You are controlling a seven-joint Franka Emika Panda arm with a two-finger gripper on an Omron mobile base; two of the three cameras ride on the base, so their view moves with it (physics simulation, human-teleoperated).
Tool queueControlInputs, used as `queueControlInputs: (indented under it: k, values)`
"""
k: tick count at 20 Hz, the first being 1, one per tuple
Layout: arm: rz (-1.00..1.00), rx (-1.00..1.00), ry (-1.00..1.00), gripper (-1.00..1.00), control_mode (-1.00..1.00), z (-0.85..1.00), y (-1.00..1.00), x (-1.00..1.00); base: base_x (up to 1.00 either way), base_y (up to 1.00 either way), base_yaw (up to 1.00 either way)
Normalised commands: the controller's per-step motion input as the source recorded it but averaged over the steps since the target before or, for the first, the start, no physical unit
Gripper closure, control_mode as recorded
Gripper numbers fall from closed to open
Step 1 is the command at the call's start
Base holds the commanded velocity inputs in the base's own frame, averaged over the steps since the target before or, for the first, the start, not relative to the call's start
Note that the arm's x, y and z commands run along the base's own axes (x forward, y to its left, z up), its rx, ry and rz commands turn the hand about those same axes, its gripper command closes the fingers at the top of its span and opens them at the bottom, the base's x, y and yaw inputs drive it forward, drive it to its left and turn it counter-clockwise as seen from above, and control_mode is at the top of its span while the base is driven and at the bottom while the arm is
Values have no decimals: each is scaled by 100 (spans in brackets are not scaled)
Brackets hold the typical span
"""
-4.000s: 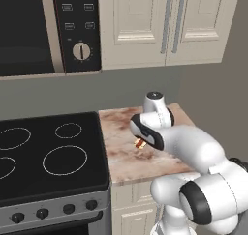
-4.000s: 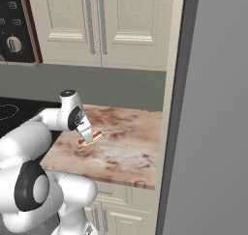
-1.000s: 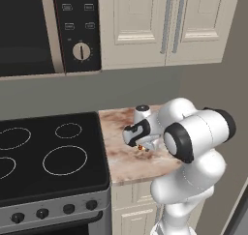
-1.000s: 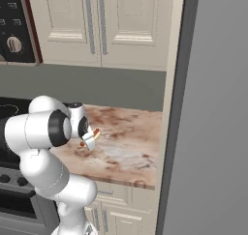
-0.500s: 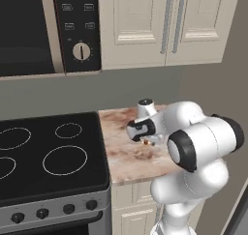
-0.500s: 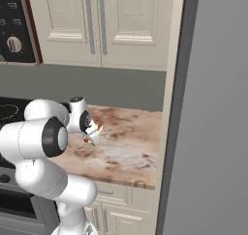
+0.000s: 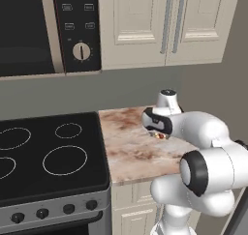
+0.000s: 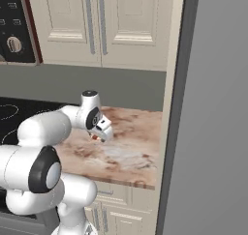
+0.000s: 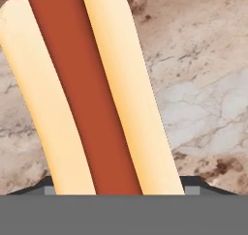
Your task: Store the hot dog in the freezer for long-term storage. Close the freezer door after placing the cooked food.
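While held over marble counter [image 9: 203, 84], hot dog [image 9: 87, 94] fills jaws.

- The tabletop [image 7: 131, 147] looks like polished marble, mottled brown and cream, smooth with a soft sheen.
- The hot dog [image 9: 92, 94] has a matt, smooth tan bun and a slightly glossier reddish-brown sausage.
- The stove top [image 7: 48, 156] at lower left of the left base view is glossy black glass, with a brushed metal front below.
- The cupboards [image 7: 164, 26] above are matt cream painted wood with satin metal handles.
- The freezer [image 8: 213, 132] side at right is flat matt grey.
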Motion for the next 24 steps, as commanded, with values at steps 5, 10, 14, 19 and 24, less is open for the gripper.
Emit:
queueControlInputs:
  k: [5, 10, 14, 19, 24]
  values:
    - [27, 10, 6, 100, -100, 11, -9, -23, 0, 0, 0]
    - [20, 2, 1, 100, -100, 0, 0, -49, 0, 0, 0]
    - [9, -1, 0, 100, -100, 7, 0, -62, 0, 0, 0]
    - [3, -2, 0, 100, -100, 24, 0, -56, 0, 0, 0]
    - [0, -6, 1, 100, -100, 37, 4, -43, 0, 0, 0]
